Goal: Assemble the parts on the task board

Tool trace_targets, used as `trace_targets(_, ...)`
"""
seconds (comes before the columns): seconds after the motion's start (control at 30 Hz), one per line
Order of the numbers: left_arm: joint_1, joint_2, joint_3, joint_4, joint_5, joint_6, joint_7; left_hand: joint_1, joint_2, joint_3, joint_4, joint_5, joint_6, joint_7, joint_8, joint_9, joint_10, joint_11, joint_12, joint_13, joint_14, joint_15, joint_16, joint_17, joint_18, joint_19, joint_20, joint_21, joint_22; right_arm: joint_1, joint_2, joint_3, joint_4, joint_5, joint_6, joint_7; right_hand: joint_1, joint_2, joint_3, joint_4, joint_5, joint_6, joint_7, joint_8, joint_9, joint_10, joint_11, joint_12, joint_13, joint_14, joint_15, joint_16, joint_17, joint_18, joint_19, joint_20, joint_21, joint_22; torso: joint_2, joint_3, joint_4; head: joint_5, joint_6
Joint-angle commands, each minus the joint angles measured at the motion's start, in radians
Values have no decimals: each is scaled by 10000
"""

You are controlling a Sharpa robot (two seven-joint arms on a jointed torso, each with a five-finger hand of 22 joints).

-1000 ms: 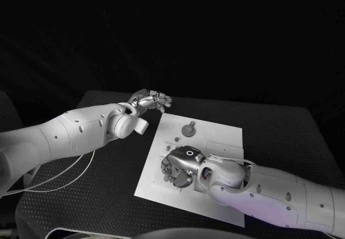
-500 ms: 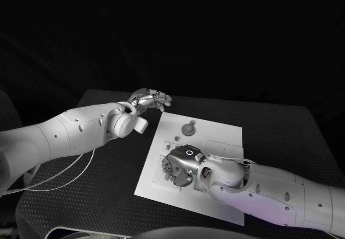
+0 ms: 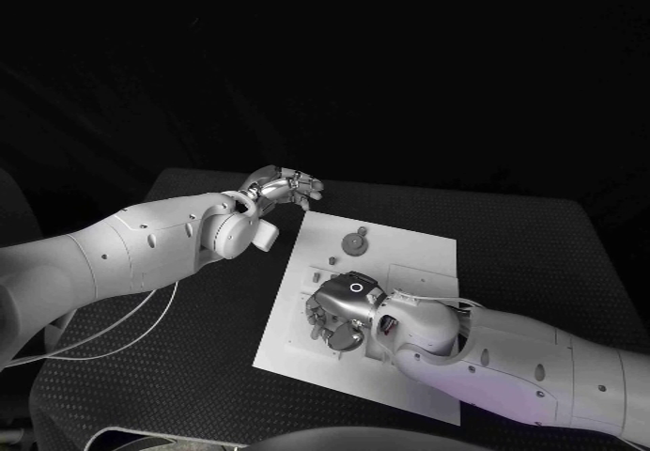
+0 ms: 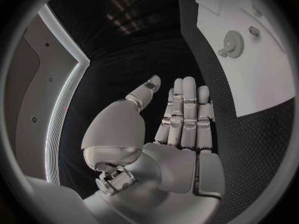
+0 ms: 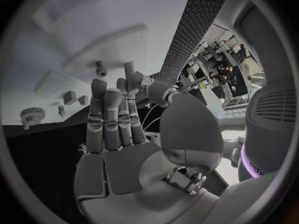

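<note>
The white task board (image 3: 413, 258) lies in the middle of the black table. A round gear part (image 3: 355, 243) sits near its far end, with small pegs (image 3: 321, 276) closer to me. My right hand (image 3: 339, 312) hovers over the board's left middle. In the right wrist view its fingers (image 5: 112, 114) are straight and hold a small peg against the thumb, with the gear part (image 5: 32, 115) and a peg (image 5: 99, 67) beyond them. My left hand (image 3: 285, 186) is off the board's far left corner, above the table. Its fingers (image 4: 187, 109) are extended and empty, beside the board (image 4: 255, 74) and gear part (image 4: 233, 37).
Black textured table (image 3: 177, 329) surrounds the board on all sides. A thin white cable (image 3: 129, 329) loops below my left arm at the table's left. Raised white fixtures (image 3: 420, 274) stand on the board near my right wrist.
</note>
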Motion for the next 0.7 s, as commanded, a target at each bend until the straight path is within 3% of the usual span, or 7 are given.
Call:
trace_targets(0.03,10,22,7,17,61,143,63,-41,-33,18,68,4,-72,26,-47,18,-69,14,65,2,1,53,-54,10,-12,5,-263,-42,12,-19,66,-71,-67,-245,506,41,-1,46,21,-64,60,49,9,22,15,55,-8,30,18,2,-76,36,-16,177,3,-27,66,226,0,-3,1,0,-12)
trace_targets(0.13,10,30,7,18,61,149,62,-41,-34,18,70,4,-72,26,-47,18,-70,14,66,2,0,53,-55,11,-12,4,-263,-43,13,-20,146,-209,-120,-198,582,104,-7,44,21,-65,60,48,9,21,16,53,-7,28,21,-1,-75,37,-17,177,0,-26,69,225,3,-4,7,-14,-20)
trace_targets(0.23,10,38,7,18,61,158,61,-42,-33,18,72,4,-72,26,-48,19,-71,14,67,2,0,53,-56,12,-12,4,-263,-45,14,-55,212,-266,-156,-185,637,129,-15,43,22,-65,60,46,10,19,17,49,-6,25,24,-5,-74,39,-18,177,-5,-24,72,224,6,-2,17,-12,-34)
trace_targets(0.7,10,42,7,29,61,167,48,-46,-37,17,80,3,-75,26,-51,23,-77,15,72,2,-3,54,-61,17,-13,1,-262,-52,20,-81,320,-303,-194,-317,714,-24,-29,48,30,-78,63,38,13,10,23,32,0,15,39,-25,-67,44,-24,177,-30,-18,83,222,0,-6,2,4,-64)
